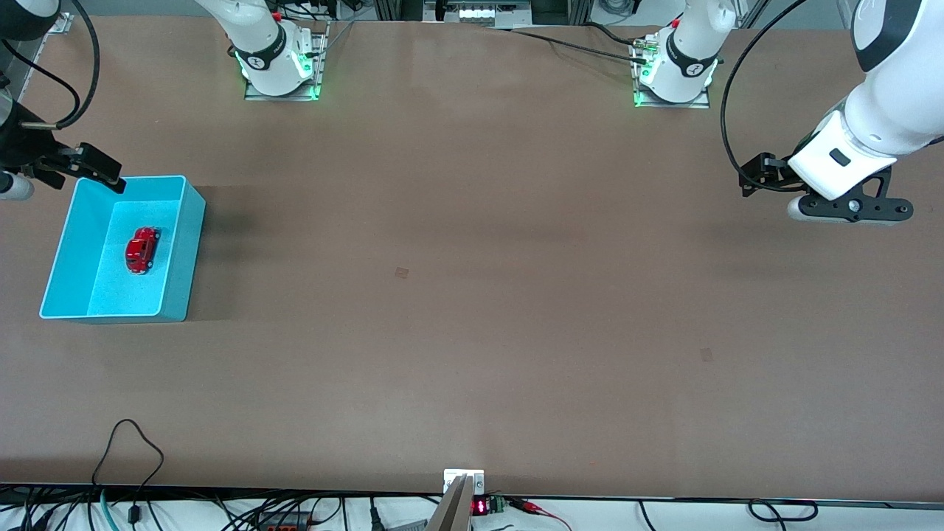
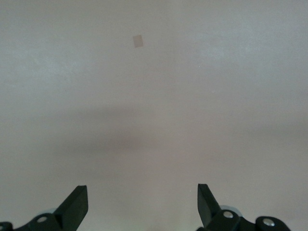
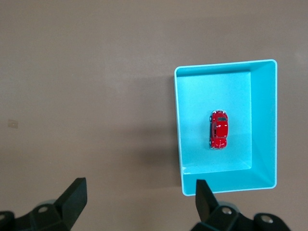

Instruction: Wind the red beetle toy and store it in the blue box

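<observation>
The beetle point(image 1: 142, 249) sits on its wheels inside the box point(image 1: 179, 254) at the right arm's end of the tabletop point(image 1: 472, 295). The right pincer point(image 1: 77, 171) hangs over the box's corner, spread and empty. The left pincer point(image 2: 142, 204) (also spread) waits over bare tabletop.

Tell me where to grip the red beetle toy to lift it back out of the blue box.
Come straight down from above: the blue box's walls block any sideways approach. Close the right claw, now open and nearest, across the red beetle toy's narrow flanks at mid-body; it sits upright on the floor, clear of every wall. The left claw waits open.
</observation>
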Robot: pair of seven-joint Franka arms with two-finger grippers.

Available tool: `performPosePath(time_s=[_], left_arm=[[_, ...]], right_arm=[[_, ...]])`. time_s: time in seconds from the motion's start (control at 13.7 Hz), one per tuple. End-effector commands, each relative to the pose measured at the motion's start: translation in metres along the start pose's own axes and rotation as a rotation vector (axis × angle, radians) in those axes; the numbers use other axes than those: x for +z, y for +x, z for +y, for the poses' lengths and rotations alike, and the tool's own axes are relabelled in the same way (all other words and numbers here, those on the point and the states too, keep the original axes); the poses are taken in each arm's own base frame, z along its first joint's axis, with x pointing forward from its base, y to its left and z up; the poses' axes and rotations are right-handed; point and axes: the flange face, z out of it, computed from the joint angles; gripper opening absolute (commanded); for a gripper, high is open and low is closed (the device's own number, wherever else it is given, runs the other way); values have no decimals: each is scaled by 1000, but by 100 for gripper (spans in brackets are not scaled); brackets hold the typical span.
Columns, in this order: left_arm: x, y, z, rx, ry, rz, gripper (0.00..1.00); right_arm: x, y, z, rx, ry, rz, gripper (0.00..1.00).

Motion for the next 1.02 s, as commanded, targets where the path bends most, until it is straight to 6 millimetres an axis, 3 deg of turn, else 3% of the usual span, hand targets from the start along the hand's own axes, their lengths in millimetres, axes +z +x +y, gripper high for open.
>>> performPosePath(time_s=[0.0, 0.95], left_arm=[[-5, -6, 0, -10, -19, -1, 100], [-6, -6, 1, -9, -19, 1, 100]], right_arm=[[-1, -3, -1, -10, -1, -2, 100], [-3, -4, -3, -14, 2, -16, 100]])
